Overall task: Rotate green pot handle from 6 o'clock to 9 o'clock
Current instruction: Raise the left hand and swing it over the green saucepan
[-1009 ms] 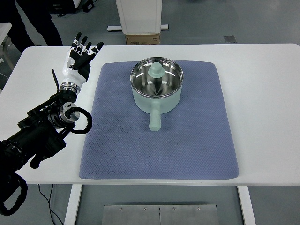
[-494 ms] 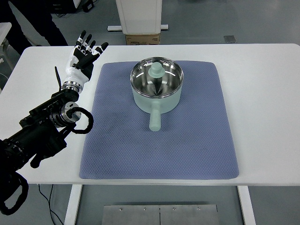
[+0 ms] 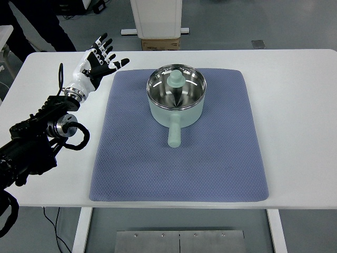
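A pale green pot [image 3: 176, 98] with a shiny steel inside stands on the blue-grey mat [image 3: 179, 158], toward its far middle. Its green handle [image 3: 174, 133] points straight toward me, at 6 o'clock. A clear lid with a green knob lies on the pot. My left hand [image 3: 99, 59] is over the white table at the mat's far left corner, fingers spread, holding nothing, well left of the pot. The right arm is out of view.
The white table [image 3: 295, 105] extends around the mat. A cardboard box [image 3: 160, 43] and a white stand base sit beyond the far edge. A person's dark legs [image 3: 37, 26] stand at the far left.
My left hand has moved a little farther away and to the right, tilting toward the pot with fingers spread wider. The forearm has drawn left. The pot has not moved.
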